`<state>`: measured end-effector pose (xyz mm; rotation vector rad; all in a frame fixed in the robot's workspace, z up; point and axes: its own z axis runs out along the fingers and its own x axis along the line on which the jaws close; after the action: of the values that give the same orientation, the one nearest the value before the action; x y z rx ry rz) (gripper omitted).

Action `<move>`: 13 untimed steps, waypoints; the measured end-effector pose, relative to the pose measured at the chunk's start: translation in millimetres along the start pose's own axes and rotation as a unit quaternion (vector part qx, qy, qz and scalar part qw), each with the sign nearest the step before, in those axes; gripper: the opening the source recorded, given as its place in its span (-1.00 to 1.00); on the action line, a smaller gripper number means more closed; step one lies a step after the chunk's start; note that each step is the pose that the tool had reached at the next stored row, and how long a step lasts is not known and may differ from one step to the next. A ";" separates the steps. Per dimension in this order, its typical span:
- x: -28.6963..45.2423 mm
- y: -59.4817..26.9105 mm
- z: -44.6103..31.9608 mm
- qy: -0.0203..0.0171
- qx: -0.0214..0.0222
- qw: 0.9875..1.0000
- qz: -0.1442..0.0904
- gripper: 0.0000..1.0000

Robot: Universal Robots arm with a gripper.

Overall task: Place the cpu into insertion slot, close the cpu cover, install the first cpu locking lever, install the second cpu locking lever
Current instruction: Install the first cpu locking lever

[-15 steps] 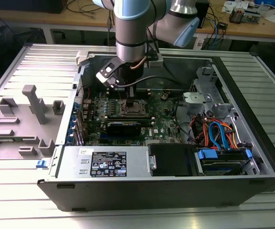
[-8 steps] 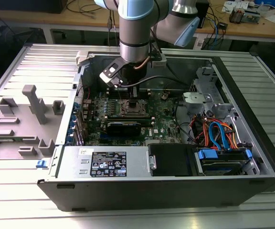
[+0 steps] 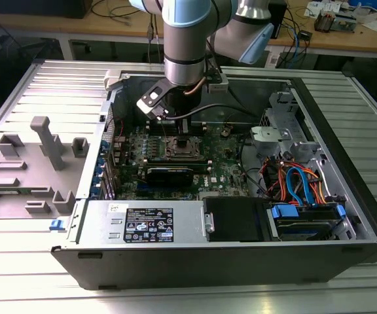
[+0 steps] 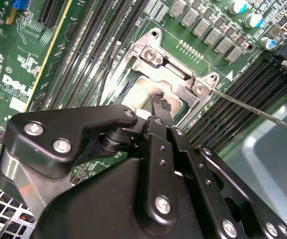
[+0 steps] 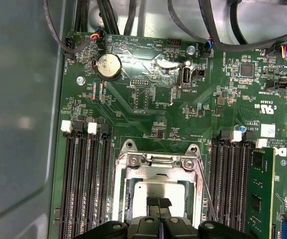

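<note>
— Where is the gripper (image 3: 184,139)?

— At the centre of the exterior view, reaching straight down into the open computer case (image 3: 208,265). In both wrist views its black fingers (image 5: 153,202) (image 4: 158,102) are pressed together with nothing between them. The tips are just above the cpu (image 5: 146,191).

— And the cpu itself?

— It lies flat in the insertion slot (image 5: 122,189) with its silver top showing. The cpu cover (image 5: 158,173) looks to be lying down around it as a silver frame, though I can't tell whether it is fully seated.

— Any lever?

— In the second wrist view, one thin locking lever (image 4: 253,109) sticks out from the slot's corner and slants over the memory slots (image 4: 263,74).

— What's around that?

— Green circuit board (image 5: 153,109), with long black memory slots on both sides of the socket and a round coin battery (image 5: 108,66) farther off. In the exterior view a black labelled power supply box (image 3: 146,226) sits at lower centre, with blue and orange cables (image 3: 296,183) right of centre. Grey plastic fixtures (image 3: 48,140) stand at the exterior view's left on the ribbed metal table (image 3: 64,85).
</note>
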<state>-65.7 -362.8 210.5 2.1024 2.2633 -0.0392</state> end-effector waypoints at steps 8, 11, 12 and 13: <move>-0.3 0.1 -5.4 0.000 0.000 1.000 0.000 -0.79; -0.4 0.1 -6.6 0.000 0.000 1.000 0.000 -0.79; -0.4 0.1 -6.8 0.000 0.000 1.000 0.000 -0.79; -0.4 0.1 -7.1 0.000 0.000 1.000 0.000 -0.79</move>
<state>-65.7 -362.8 217.7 2.1024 2.2633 -0.0392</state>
